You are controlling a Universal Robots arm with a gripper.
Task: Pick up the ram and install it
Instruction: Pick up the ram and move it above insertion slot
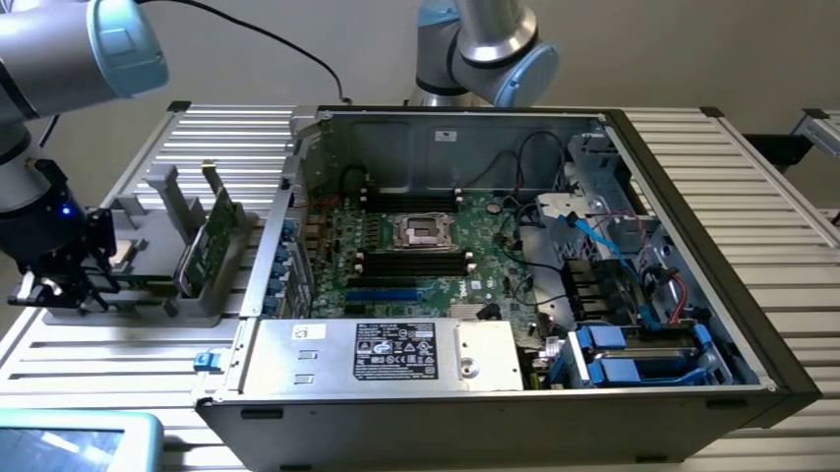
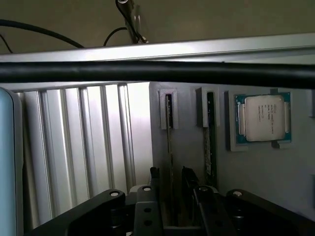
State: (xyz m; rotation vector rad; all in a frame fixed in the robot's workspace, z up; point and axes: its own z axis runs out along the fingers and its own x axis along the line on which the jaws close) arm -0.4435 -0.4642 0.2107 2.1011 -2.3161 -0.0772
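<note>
Gripper (image 2: 171,176), jaws spread and empty, sits at the table's (image 1: 735,177) edge on the exterior view's left, with the ram (image 2: 169,132) on edge in the grey holder (image 2: 189,140) dead ahead, its long axis in line with the jaw gap.

Ram (image 1: 208,241) upright in rack (image 1: 197,307) on table (image 1: 761,206), at exterior view's left of computer case (image 1: 393,138)

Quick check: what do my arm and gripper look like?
The arm is silver tubing with pale blue joint caps, black near the wrist, where a small blue light glows. A black cable trails from it. The gripper is matte black with silver screw heads.
</note>
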